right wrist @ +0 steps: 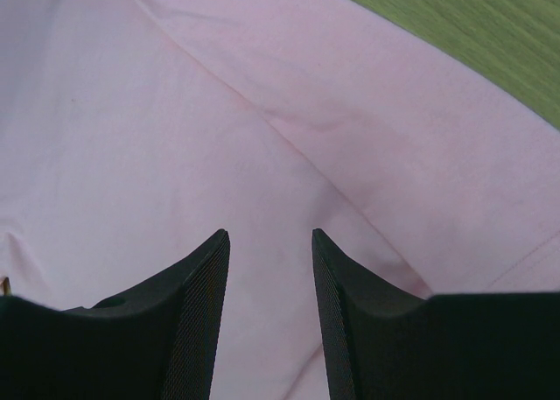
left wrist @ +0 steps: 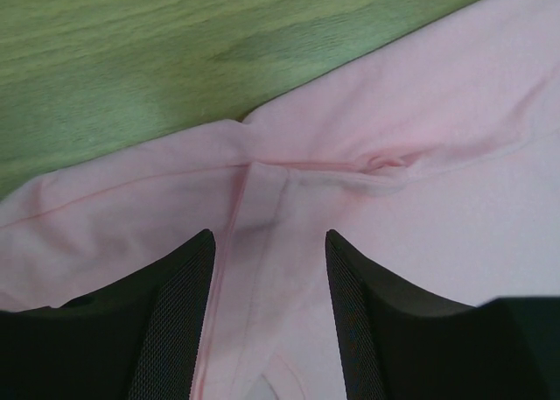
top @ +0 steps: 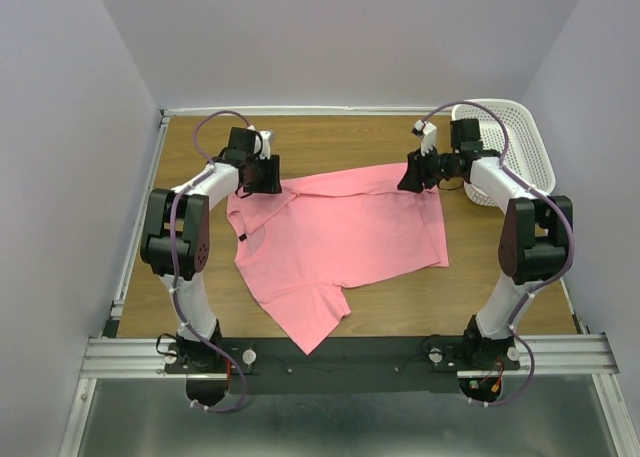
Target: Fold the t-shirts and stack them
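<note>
Pink t-shirt spread flat on desk, left of basket. Soft, light, floppy; will sag. Right end effector, spread apart, over corner nearest basket. Left end effector, spread apart, over sleeve seam farthest from basket. Pinch there.

The top external camera looks down from above and behind the arm bases on the whole table and t-shirt, while each wrist camera sits close over cloth that the top view shares: the left gripper at the shirt's far left edge, the right gripper at its far right.
</note>
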### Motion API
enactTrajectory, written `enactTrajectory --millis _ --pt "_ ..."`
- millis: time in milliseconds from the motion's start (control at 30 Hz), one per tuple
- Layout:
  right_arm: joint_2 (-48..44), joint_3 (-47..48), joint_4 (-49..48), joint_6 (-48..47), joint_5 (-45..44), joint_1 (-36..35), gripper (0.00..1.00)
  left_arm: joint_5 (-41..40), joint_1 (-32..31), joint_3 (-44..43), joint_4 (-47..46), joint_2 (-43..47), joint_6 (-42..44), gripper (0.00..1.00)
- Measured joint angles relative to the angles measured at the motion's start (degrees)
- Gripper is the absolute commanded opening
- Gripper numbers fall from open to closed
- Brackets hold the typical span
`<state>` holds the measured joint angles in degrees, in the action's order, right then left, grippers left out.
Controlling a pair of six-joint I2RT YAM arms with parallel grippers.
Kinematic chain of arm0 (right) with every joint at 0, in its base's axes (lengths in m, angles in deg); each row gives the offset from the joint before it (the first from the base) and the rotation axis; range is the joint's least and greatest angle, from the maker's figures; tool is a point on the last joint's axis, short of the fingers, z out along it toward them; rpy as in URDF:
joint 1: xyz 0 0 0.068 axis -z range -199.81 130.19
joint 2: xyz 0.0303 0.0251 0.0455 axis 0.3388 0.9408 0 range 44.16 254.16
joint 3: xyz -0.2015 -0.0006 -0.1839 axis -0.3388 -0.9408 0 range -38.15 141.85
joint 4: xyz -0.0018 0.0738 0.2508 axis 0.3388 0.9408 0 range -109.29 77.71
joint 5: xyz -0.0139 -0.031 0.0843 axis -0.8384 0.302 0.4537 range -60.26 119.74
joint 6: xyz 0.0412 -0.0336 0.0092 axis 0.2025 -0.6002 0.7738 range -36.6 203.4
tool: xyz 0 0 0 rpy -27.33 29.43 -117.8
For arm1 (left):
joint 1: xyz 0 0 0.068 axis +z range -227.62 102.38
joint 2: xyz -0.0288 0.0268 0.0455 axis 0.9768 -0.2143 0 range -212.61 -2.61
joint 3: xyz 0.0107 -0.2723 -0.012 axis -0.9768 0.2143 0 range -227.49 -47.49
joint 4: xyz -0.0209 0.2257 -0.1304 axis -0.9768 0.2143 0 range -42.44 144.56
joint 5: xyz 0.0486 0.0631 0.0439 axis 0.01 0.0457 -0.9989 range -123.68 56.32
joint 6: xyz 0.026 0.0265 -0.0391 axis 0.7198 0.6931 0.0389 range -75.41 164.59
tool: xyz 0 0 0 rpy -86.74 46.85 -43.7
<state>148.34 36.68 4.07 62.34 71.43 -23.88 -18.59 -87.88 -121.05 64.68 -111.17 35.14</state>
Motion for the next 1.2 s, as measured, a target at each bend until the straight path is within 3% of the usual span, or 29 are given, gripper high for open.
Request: enactTrajectory --millis 367,500,533,633,767,1000,1200 --pt "0.0 -0.02 0.0 0.0 0.02 0.0 0.51 -2.75 -0.42 -0.11 2.05 -2.38 1.31 0.5" --pt "0.0 -0.02 0.0 0.0 0.02 0.0 0.51 -2.19 -0.59 -0.07 2.05 -2.58 1.6 0.4" --pt "0.0 -0.02 0.0 0.0 0.02 0.0 0.51 -2.01 -0.61 -0.04 2.12 -2.58 1.6 0.31" --pt "0.0 -0.07 0.0 0.0 0.02 0.0 0.51 -1.51 -0.74 0.13 2.32 -2.58 1.81 0.2" --pt "0.0 -0.22 0.0 0.0 0.02 0.0 0.51 -1.14 -0.83 0.74 2.34 -2.23 1.73 0.18" --pt "0.0 -0.31 0.0 0.0 0.02 0.0 0.51 -1.09 -1.33 1.97 2.91 1.55 1.57 0.06" --pt "0.0 -0.35 0.0 0.0 0.02 0.0 0.51 -0.63 -2.19 3.58 2.84 5.31 1.27 0.04"
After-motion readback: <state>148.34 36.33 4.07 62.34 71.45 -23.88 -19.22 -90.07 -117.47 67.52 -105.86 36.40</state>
